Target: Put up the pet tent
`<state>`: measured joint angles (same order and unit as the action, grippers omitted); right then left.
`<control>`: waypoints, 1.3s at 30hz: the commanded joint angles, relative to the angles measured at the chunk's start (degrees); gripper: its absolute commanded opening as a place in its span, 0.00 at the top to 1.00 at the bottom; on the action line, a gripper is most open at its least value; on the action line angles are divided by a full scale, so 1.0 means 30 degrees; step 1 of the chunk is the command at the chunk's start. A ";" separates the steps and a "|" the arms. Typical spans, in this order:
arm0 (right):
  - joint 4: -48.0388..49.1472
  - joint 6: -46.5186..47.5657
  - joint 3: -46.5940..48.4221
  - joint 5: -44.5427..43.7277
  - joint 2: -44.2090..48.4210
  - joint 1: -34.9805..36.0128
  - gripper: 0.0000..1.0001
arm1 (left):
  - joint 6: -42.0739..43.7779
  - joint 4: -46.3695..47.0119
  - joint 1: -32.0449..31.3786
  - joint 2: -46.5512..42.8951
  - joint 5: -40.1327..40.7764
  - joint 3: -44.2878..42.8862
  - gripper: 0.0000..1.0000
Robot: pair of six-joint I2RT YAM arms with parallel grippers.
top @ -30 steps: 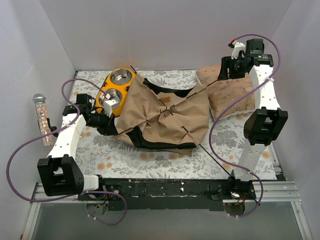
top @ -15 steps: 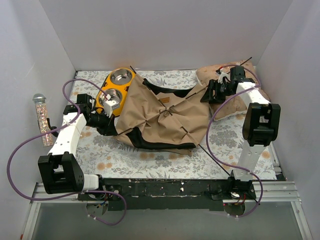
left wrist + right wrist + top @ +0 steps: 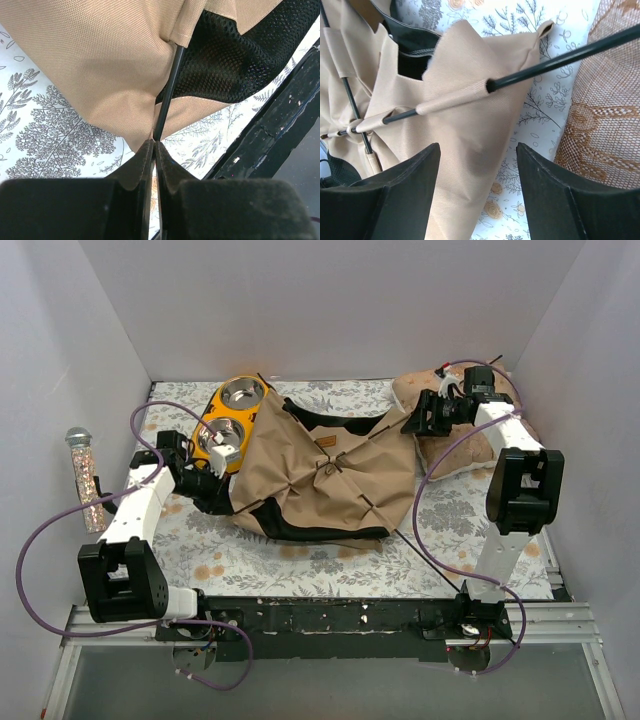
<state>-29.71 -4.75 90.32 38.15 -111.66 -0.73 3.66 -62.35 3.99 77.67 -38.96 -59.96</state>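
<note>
The tan pet tent (image 3: 325, 475) lies collapsed on the floral mat, with black trim, thin black crossing poles and a small brown label (image 3: 324, 442). My left gripper (image 3: 222, 495) is at the tent's left corner, shut on a black pole (image 3: 167, 95) where it leaves the tan fabric (image 3: 100, 65). My right gripper (image 3: 412, 427) is open above the tent's right corner (image 3: 485, 125), empty, beside a pole end (image 3: 560, 59) that sticks out of its fabric sleeve toward the cushion.
A yellow double steel bowl (image 3: 226, 416) sits behind the tent's left side. A pinkish-beige cushion (image 3: 470, 440) lies at the back right, under my right arm. A glittery tube (image 3: 84, 480) stands against the left wall. A black rail (image 3: 330, 615) runs along the near edge.
My right arm has swung down and left from high by the wall to low over the tent's right corner. My left gripper has stayed on the left corner, shifting slightly.
</note>
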 commanded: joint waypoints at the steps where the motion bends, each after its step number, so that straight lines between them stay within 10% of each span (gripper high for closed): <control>1: 0.0676 -0.0144 0.0947 0.0525 0.1359 0.0038 0.30 | 0.0362 0.0275 0.0106 0.0388 -0.0633 -0.0575 0.81; 6: 0.0676 -0.0144 0.0420 0.0525 0.1827 0.0737 0.30 | -0.1070 0.0214 0.0076 0.0683 -0.2888 -0.3560 0.44; 12: 0.0676 -0.0144 0.0156 0.0525 0.2355 0.1005 0.30 | -0.4497 0.3433 -0.2197 0.0799 -0.2719 -0.5790 0.37; 13: 0.3171 -0.2928 0.0185 0.4006 0.2384 0.0977 0.96 | -0.5401 0.4222 -0.2730 0.0916 -0.2281 -0.5938 0.36; 16: 0.2114 -0.1963 0.0098 0.3458 0.2647 0.0918 0.58 | -0.7220 0.5981 -0.3904 0.1529 -0.2218 -0.6669 0.29; 21: 0.1557 -0.0821 -0.0196 0.1555 0.3263 0.0655 0.25 | -0.9536 0.8326 -0.5778 0.3373 -0.1693 -0.8426 0.02; 28: 0.1087 0.1436 -0.0373 -0.0091 0.2212 0.0625 0.23 | -1.0449 0.9707 -0.9647 0.7299 0.2496 -1.1679 0.04; 39: 0.3310 0.0239 -0.1746 0.1959 0.1125 0.0771 0.24 | -1.1443 1.0381 -1.1641 1.1548 0.1942 -1.5282 0.29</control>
<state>-24.60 -2.79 87.24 39.97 -108.71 1.30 -28.62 -33.80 -29.63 111.31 -33.45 -100.64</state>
